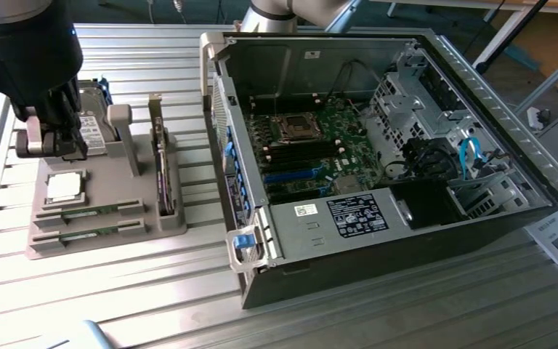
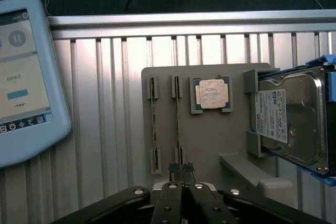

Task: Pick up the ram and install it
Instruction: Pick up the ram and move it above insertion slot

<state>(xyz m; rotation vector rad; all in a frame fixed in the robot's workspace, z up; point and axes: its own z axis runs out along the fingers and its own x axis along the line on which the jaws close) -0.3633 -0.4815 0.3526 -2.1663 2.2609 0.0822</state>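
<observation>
Since it stands on edge in a slot of the grey holder (image 2: 210, 145), the ram (image 2: 177, 121) looks light, stiff and fragile. I'd pinch it gently across its faces near the top edge, around mid-length, so it lifts level. A second stick (image 2: 153, 121) stands just beside it, with the processor (image 2: 211, 94) on the other side and the hard drive (image 2: 289, 124) beyond. The gripper (image 2: 181, 167) hovers over the holder, jaws pressed together on nothing. The open computer case (image 1: 376, 145) sits at the exterior view's right.

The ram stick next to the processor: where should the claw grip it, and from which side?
Probably mid-length, from straight above, clamping its two flat faces: the ram stick stands on edge in the grey holder, with both ends in slots.
</observation>
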